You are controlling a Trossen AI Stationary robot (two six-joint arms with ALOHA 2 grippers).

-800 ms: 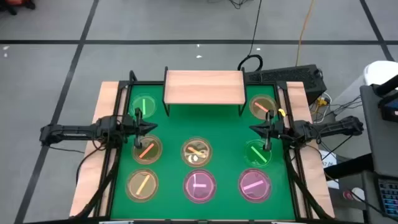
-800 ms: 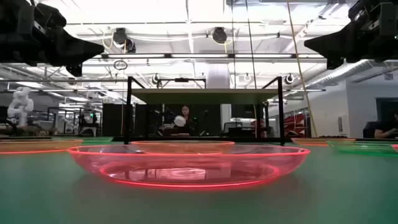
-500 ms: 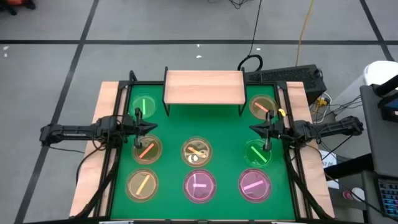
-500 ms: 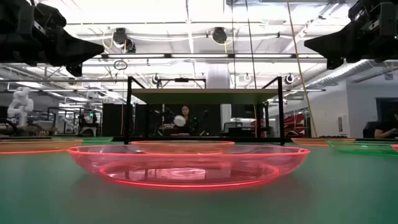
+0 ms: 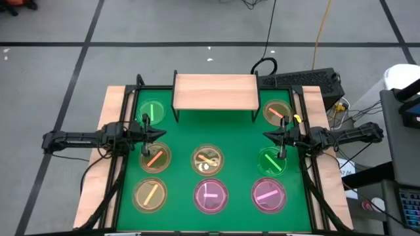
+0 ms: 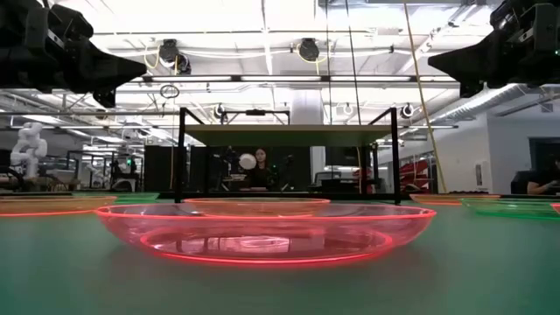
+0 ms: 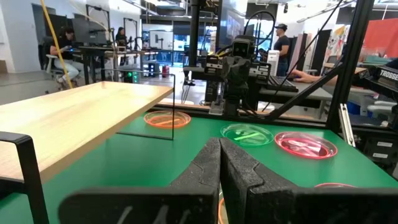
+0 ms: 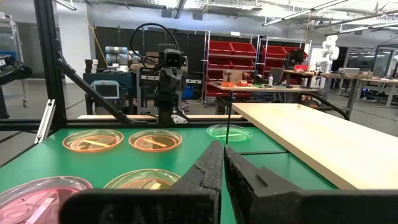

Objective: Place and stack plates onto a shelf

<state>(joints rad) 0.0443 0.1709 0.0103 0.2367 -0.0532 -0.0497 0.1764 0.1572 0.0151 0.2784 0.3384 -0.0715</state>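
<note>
Robotics lab or open workshop floor, red parts bins (image 8: 249,56) on metal racking, a white humanoid robot (image 6: 26,144) on a bench, people seated at computer desks (image 7: 93,50), ceiling strip lights — grey tiled floor (image 5: 65,26), trailing cables.

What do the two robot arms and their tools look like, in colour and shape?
Both arms are dark, almost black, slim and jointed. From above, the left tool and the right tool each end in a small pointed head. In the wrist views the fingers are matte black, angular wedges with flat inner faces. Faint markings are visible on them.
</note>
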